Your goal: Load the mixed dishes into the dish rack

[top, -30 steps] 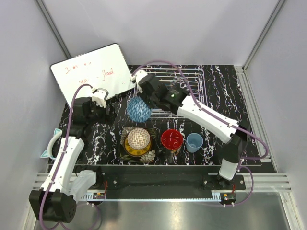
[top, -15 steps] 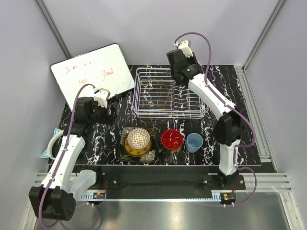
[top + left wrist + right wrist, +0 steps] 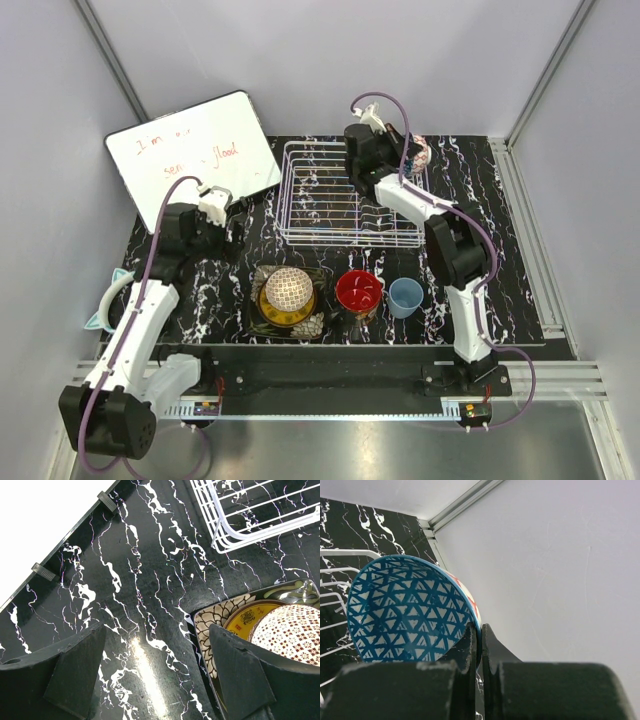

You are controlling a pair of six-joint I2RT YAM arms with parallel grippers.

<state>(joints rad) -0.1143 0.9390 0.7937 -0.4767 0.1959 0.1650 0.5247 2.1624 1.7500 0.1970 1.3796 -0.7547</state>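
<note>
Right wrist view: the right end effector [image 3: 478, 630], pinching the blue bowl [image 3: 410, 610], has swung it to the far right of the dish rack [image 3: 330, 200], probably for loading.

Three bowls: one blue triangle-patterned bowl [image 3: 405, 610], one glossy red bowl [image 3: 358, 290], one upturned red-and-white lattice bowl [image 3: 295, 630]. One round yellow plate [image 3: 245, 621], one square floral dish [image 3: 215, 630], one pale blue cup [image 3: 405, 297]. One white wire dish rack [image 3: 345, 241], one white writing board [image 3: 190, 150], one teal headphone set [image 3: 105, 310]. Two robot arms: left arm [image 3: 140, 320], right arm [image 3: 462, 262].
</note>
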